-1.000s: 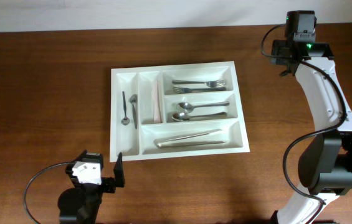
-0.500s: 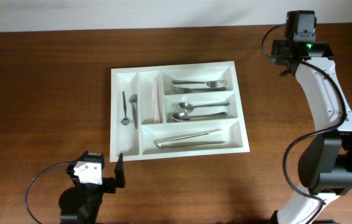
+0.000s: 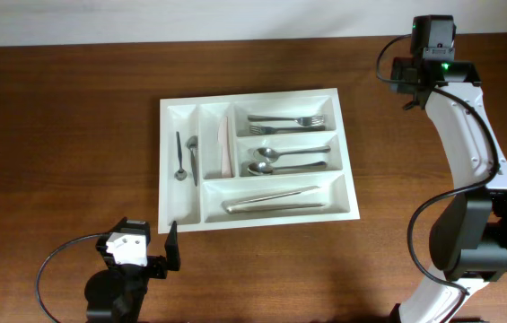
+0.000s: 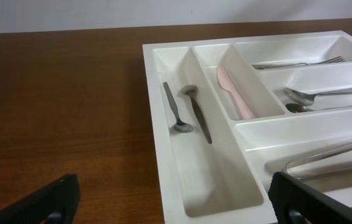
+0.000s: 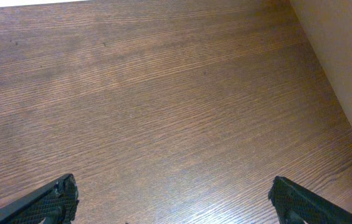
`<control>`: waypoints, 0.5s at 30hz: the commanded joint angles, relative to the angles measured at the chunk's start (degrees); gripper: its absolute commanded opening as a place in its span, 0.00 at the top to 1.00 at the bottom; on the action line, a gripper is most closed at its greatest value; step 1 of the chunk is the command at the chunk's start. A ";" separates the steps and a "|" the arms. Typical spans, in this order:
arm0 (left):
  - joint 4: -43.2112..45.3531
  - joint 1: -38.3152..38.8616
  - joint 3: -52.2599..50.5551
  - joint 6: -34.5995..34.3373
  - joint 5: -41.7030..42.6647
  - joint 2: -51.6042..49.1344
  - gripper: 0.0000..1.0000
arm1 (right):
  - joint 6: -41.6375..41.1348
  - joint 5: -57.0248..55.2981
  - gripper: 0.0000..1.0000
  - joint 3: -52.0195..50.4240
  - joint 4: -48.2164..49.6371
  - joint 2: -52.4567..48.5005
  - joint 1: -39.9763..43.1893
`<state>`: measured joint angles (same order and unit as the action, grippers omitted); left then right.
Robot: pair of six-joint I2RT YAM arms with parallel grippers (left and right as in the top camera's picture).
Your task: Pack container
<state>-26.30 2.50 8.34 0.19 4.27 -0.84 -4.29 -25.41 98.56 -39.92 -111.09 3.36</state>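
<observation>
Container (image 3: 181, 208) sat mid-frame on the bench (image 3: 65, 135), with its cutlery sorted by kind: two small spoons (image 3: 186, 157) in the leftmost narrow slot, a pink knife (image 3: 225, 144) beside them, forks (image 3: 284, 120) upper right. It looked packed, which would explain both arms standing off.

Left gripper (image 4: 172, 186) was spread wide and empty, near the tray's lower-left corner. Right gripper (image 5: 172, 190) was wide and empty over bare bench, upper right.

The long metal pieces (image 3: 271, 199) in the bottom slot were unidentifiable, and cut off in the left wrist view.
</observation>
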 commanded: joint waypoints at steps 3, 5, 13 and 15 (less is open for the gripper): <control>0.28 0.11 -0.81 0.94 0.46 0.55 0.01 | -0.52 -0.24 0.01 0.31 -0.11 3.26 -0.46; 0.28 0.11 -0.81 0.94 0.44 0.55 0.01 | -0.50 -0.24 0.01 -0.11 -0.22 6.10 -1.31; 0.28 0.11 -0.81 0.94 0.46 0.55 0.01 | -0.50 -0.24 0.01 -1.70 -0.22 21.81 -5.90; 0.28 0.11 -0.81 0.94 0.46 0.55 0.01 | -0.50 -0.24 0.01 -1.79 -0.20 25.77 -6.99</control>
<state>-26.30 2.50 8.34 0.21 4.27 -0.84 -4.29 -25.41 97.21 -40.25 -91.55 -2.26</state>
